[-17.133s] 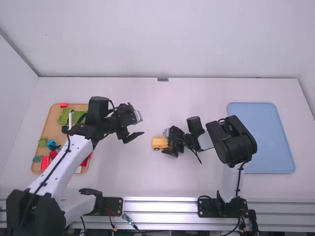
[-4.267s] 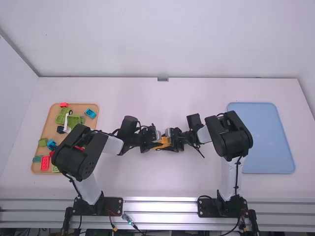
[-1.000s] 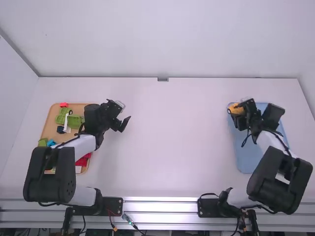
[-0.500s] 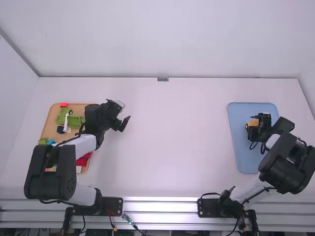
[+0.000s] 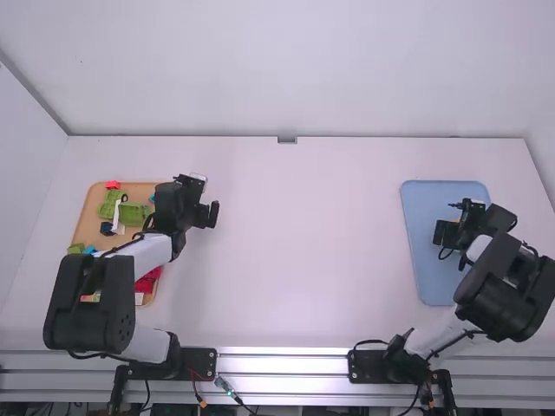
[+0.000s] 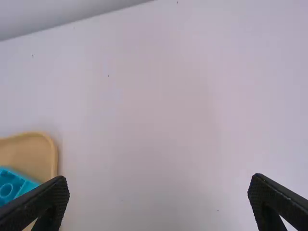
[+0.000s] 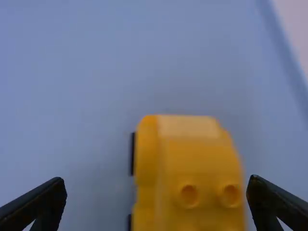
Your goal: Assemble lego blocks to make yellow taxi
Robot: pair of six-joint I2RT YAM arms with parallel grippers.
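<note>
the right gripper is above the light blue rectangular tray, and its two black fingers are spread wide apart. in the right wrist view, the yellow block-built taxi is in the space between these fingers. it has a rounded top, two round studs, and small black parts along one side. one finger has a visible gap to the taxi. the other finger is very near the opposite side, and i cannot tell if it touches. the blue tray surface is around the taxi and beyond the fingertips.

the left gripper is over the white table, just beside the tan tray with rounded corners. its fingers are also spread wide, and in the left wrist view there is only table surface between them. near one of these fingers, inside the tan tray, is a bright turquoise block with round studs.

to the left of the left gripper's fingers, in the high view, the tan tray holds green studded blocks, a white narrow piece, a small dark piece and a small bright red block. more red blocks are in the tray part nearer to the arm's base, partly hidden by the arm.
</note>
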